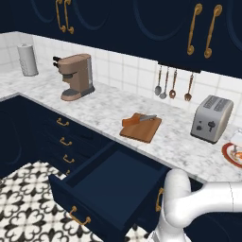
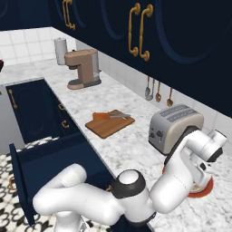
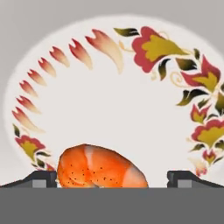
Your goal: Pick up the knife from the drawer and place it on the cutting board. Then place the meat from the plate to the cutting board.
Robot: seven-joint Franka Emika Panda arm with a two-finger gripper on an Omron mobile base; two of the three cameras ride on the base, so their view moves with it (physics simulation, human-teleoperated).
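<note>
Meat was what the moment turned on, though the biggest thing in the room was the kitchen counter (image 1: 108, 111), its marble top carrying everything. Below it the drawer (image 1: 101, 186) stood pulled out and looked bare inside. On the counter lay the board (image 1: 140, 127), with the knife (image 1: 140, 119) already across its far end, orange handle to the left and blade pointing right toward the toaster (image 1: 211, 118). So the first half of the job looked done.

Further right, past the toaster, sat the plate (image 3: 113, 96), well apart from the board. From the right base view the arm bent over that plate (image 2: 204, 189), its wrist pointing down at it.

The hand (image 3: 112, 177) hung just above the plate with its fingers spread wide and nothing held between them. The meat (image 3: 100, 170) lay on the plate, right between the two fingertips (image 3: 41, 178), a little nearer the left one in the hand view. Its long axis ran roughly from one fingertip to the other, so I judged the jaws would close on its ends. Going straight down seemed all that remained before closing. Whether the tips had reached its level, I couldn't tell.
</note>
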